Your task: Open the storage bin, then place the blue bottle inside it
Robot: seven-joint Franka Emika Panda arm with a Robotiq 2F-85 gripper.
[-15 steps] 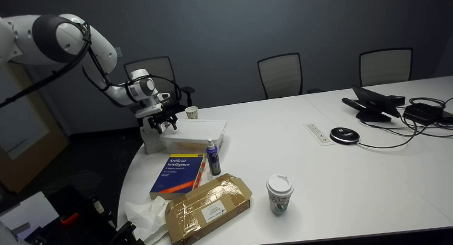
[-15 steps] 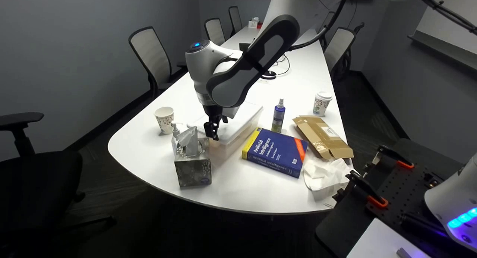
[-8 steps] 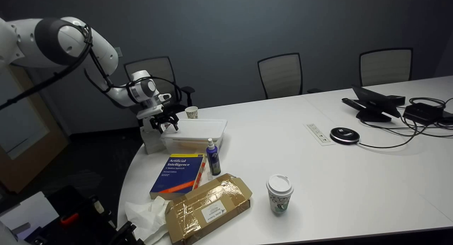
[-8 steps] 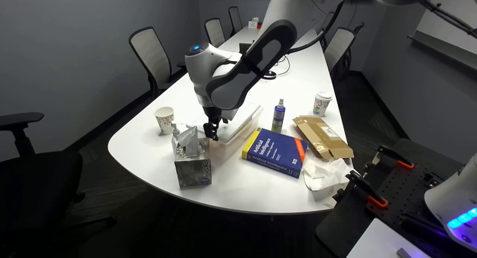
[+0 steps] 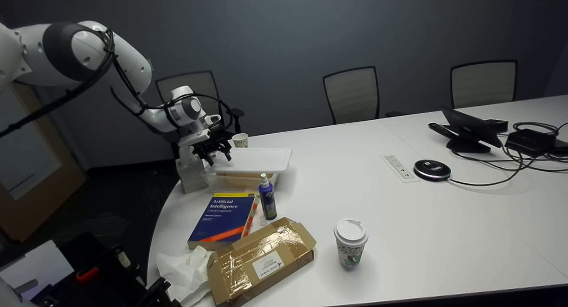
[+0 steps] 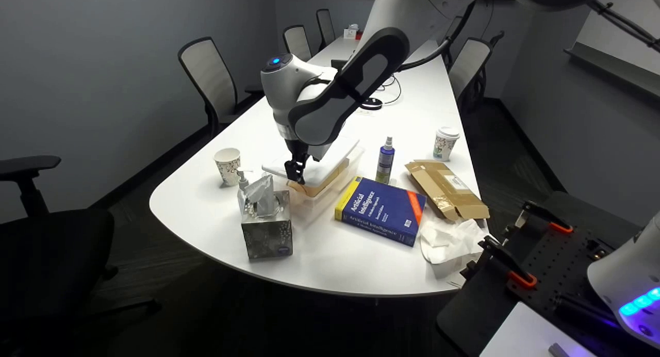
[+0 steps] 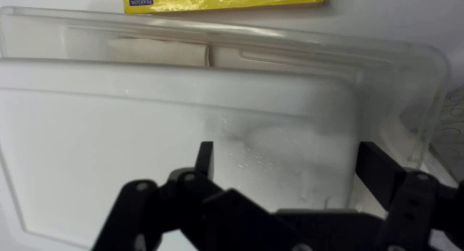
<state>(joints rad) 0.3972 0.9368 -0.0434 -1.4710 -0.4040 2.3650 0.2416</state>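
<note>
On the tabletop point(image 5: 337, 174), the storage bin point(image 7: 261, 31) has its lid point(image 7: 145, 135) under the wide-spread gripper point(image 7: 285, 153), long axis from one finger point(image 7: 378, 175) past the other.

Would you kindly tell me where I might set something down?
The table is bare between the blue bottle and outlet strip, and along its rounded end between the tissue box and crumpled paper. It's crowded around the bin, book and carton.
</note>
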